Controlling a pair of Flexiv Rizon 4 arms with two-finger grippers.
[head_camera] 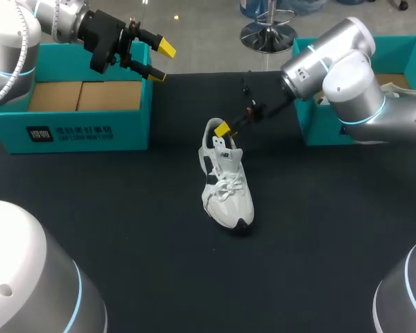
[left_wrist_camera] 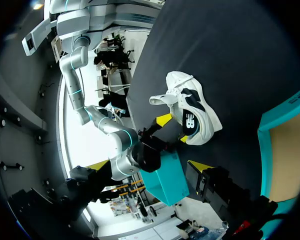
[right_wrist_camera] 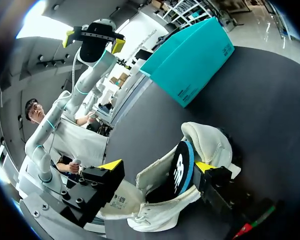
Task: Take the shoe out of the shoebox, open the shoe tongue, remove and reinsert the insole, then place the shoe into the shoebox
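A white shoe [head_camera: 227, 186] with black side patches lies in the middle of the black table [head_camera: 125, 229], toe toward me. My right gripper [head_camera: 227, 132] hovers at its heel opening, fingers apart. In the right wrist view the right gripper [right_wrist_camera: 157, 166] straddles the shoe [right_wrist_camera: 210, 145]. A black insole [right_wrist_camera: 181, 169] with a blue edge stands up out of the opening beside one fingertip [right_wrist_camera: 205, 166]. My left gripper [head_camera: 157, 61] hangs open and empty above the far right corner of the left teal shoebox [head_camera: 69, 135]. The left wrist view shows the shoe [left_wrist_camera: 192, 107] ahead of the left gripper [left_wrist_camera: 147, 167].
A second teal box [head_camera: 312, 104] stands at the back right, behind my right arm [head_camera: 333, 66]. The left box holds brown cardboard [head_camera: 83, 96]. Bare table surrounds the shoe on the front and both sides.
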